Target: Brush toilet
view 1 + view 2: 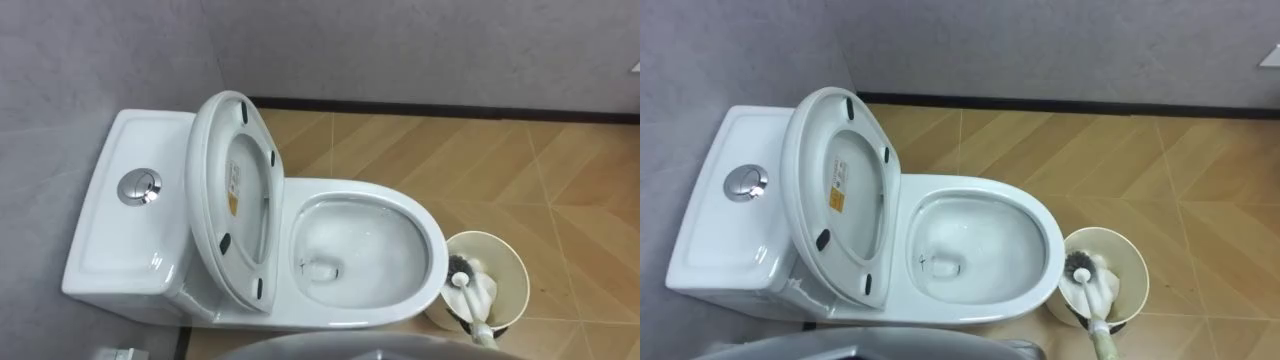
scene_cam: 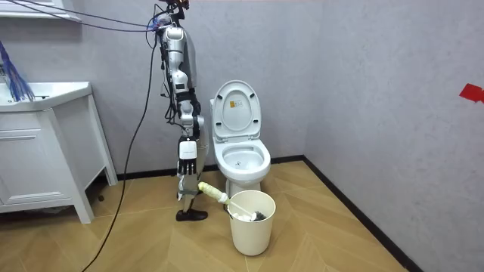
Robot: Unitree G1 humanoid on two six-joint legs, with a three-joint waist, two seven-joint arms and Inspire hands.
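The white toilet (image 1: 425,225) is in front of me with its seat and lid (image 1: 215,150) raised against the tank (image 1: 105,215); a little water lies in the bowl. The toilet brush (image 1: 462,268) stands head-down in a cream bucket (image 1: 512,262) on the floor to the right of the bowl. Its handle (image 2: 213,195) leans out over the rim towards my legs, with nothing gripping it. In the room view I stand upright on the room view's left of the toilet (image 2: 242,159), my right hand (image 2: 187,153) hanging at my side above the handle's end.
A round flush button (image 1: 139,187) sits on the tank top. Grey walls with a dark skirting close in behind the toilet. A white vanity cabinet (image 2: 38,151) stands at the room view's left. Wood-pattern floor lies open around the bucket (image 2: 251,227).
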